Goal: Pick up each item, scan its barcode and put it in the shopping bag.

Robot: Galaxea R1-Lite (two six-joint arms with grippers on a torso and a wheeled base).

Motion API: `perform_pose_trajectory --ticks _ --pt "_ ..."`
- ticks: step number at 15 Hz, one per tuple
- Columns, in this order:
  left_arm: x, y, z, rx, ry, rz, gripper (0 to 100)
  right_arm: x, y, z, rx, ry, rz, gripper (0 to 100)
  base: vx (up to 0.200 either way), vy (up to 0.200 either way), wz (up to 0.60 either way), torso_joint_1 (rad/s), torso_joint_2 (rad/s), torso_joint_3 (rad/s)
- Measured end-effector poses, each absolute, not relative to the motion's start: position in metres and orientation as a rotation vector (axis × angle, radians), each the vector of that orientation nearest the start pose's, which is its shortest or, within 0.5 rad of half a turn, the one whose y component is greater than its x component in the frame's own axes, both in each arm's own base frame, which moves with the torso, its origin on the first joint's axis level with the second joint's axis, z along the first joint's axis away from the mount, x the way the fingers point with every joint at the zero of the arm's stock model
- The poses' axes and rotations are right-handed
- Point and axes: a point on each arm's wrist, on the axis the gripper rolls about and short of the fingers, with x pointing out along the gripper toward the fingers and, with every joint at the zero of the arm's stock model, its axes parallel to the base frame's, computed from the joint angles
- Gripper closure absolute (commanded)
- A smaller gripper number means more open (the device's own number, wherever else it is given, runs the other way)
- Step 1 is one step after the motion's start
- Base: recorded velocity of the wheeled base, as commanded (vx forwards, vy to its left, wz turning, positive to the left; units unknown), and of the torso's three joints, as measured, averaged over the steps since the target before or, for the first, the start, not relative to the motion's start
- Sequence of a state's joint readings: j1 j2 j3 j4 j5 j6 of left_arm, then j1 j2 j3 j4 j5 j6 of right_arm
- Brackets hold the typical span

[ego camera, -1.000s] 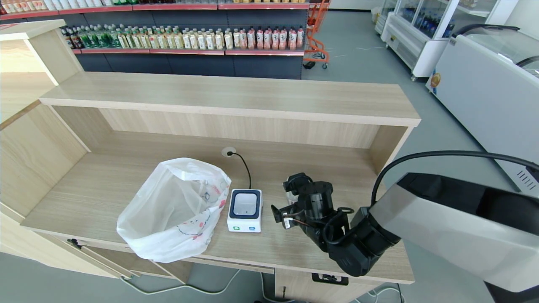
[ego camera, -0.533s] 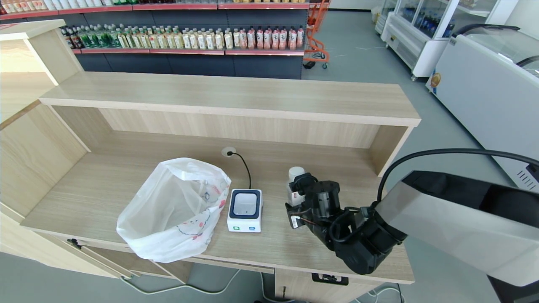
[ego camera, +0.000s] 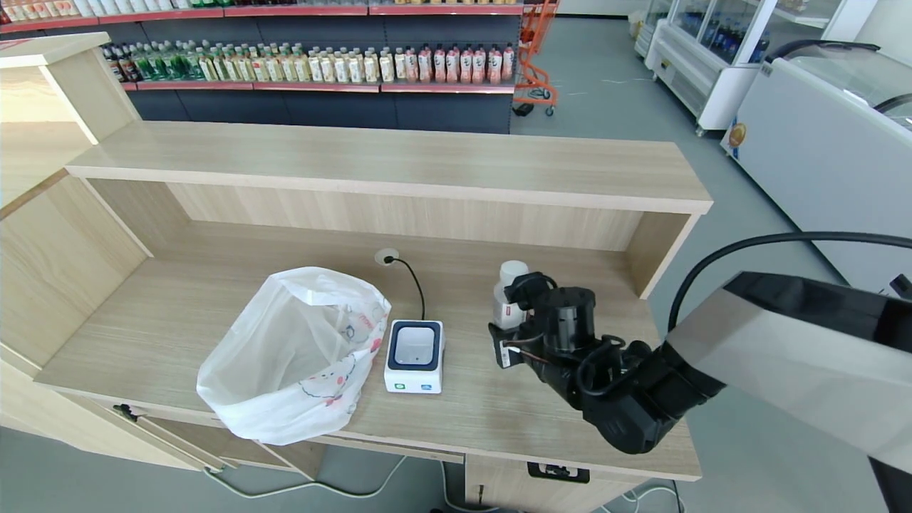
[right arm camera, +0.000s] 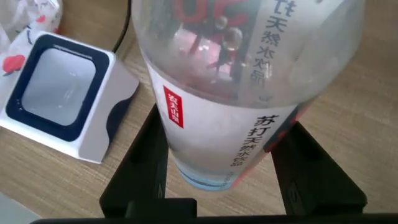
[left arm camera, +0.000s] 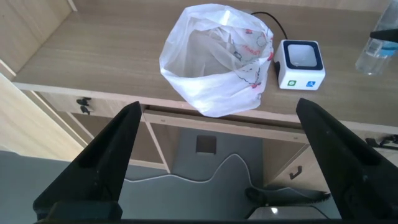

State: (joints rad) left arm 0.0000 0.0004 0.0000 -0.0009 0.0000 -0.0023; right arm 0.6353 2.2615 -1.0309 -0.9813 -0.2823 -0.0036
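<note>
One clear plastic bottle (ego camera: 509, 299) with a white cap stands upright, its long axis vertical and cap up. The right end effector (ego camera: 514, 317) grips its lower body over the right half of the counter (ego camera: 178, 313); whether its base touches the wood I cannot tell. Bare counter lies between it and the barcode scanner (ego camera: 415, 355), and the raised back wall and right side panel stand near. Just left of the scanner, the shopping bag (ego camera: 296, 356) gapes upward and bulges over the front edge. The right wrist view shows the bottle's red label strip. The left wrist view shows the left end effector (left arm camera: 217, 155) wide open, well above the counter top and out in front of that front edge.
</note>
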Motion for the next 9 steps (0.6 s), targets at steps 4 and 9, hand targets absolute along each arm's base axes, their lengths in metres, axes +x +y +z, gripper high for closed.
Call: perform_pose_trajectory --ticks 4,9 --pt "-0.023 0.0 0.076 -0.002 0.0 0.0 0 0.317 0.219 0.137 0.063 0.207 0.496 100 0.0 0.0 0.0 0.0 0.0 0.0" --pt "-0.023 0.0 0.076 -0.003 0.0 0.0 0 0.244 0.151 0.226 0.332 0.253 0.961 100 0.0 0.0 0.0 0.0 0.0 0.0"
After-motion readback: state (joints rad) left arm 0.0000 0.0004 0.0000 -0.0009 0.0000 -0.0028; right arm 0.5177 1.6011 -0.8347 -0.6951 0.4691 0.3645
